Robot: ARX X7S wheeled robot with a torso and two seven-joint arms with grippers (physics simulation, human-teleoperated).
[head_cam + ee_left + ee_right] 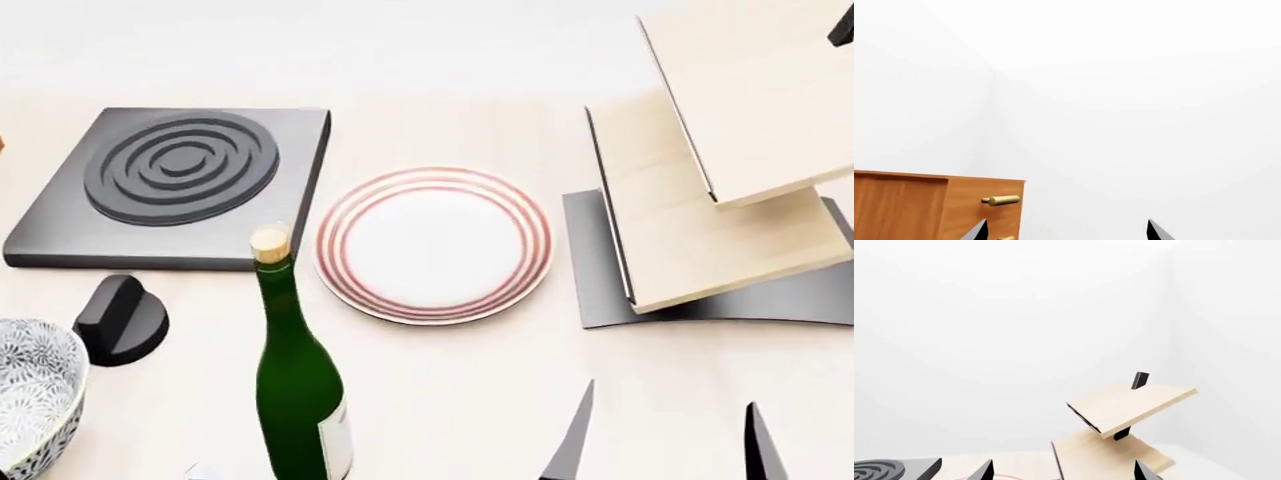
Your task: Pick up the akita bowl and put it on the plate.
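Right tool shows in the head view as two dark fingertips spread apart at the near edge, nothing between them, over bare surface in front of the plate. Left tool appears only in its own wrist view, where two black tips stand wide apart with nothing held, facing a white wall and the corner of a wooden cabinet with brass handles.

The patterned bowl sits at the near left edge of the head view, partly cut off by the frame. A black knob lies just beside its far rim. A green bottle with a cork stands upright between the bowl and the open stretch of surface before the plate. The plate lies flat mid-surface with nothing on it, close beside the right edge of the dark burner but apart from it. To its right a tilted two-tier wooden rack on a dark base overhangs, its base edge near the plate's rim.
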